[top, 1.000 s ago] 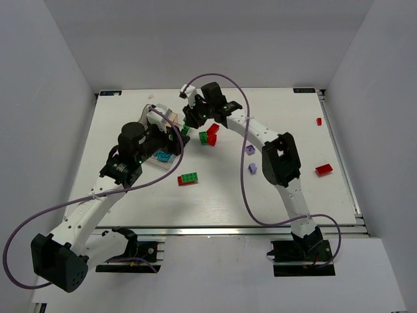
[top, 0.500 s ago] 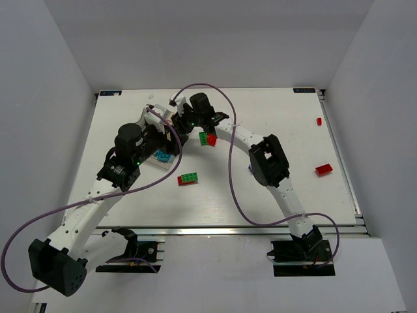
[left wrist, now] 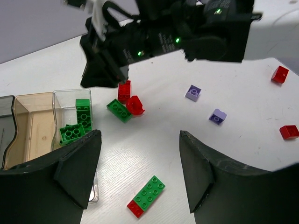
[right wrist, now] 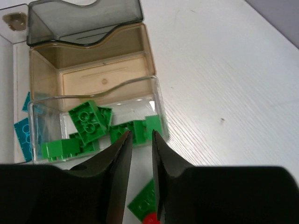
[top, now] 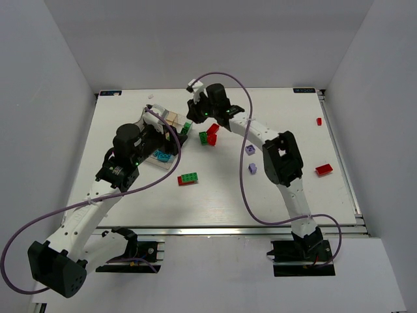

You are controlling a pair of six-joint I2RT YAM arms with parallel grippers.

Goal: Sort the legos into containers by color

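The clear tray (right wrist: pixel 159 105) has a grey, a tan and a clear compartment side by side. The clear one holds several green legos (right wrist: pixel 88 121). Cyan legos (right wrist: pixel 22 128) lie just outside the tray. My right gripper (right wrist: pixel 140 140) hovers just to the right of the tray, its jaws a narrow gap apart with nothing between them. In the top view it (top: pixel 194 120) is beside the tray (top: pixel 171 119). My left gripper (left wrist: pixel 139 149) is wide open and empty above the tray.
A green lego (left wrist: pixel 119 110) and two red ones (left wrist: pixel 124 89) cluster right of the tray. Two purple legos (top: pixel 250 149) (top: pixel 253 168) lie mid-table. Red legos (top: pixel 324 169) (top: pixel 318 121) lie far right. The right arm (top: pixel 260 134) arches over the table's middle.
My right gripper swung left over the tray half a second ago and has now drawn back to the right. My left arm shifted only slightly.
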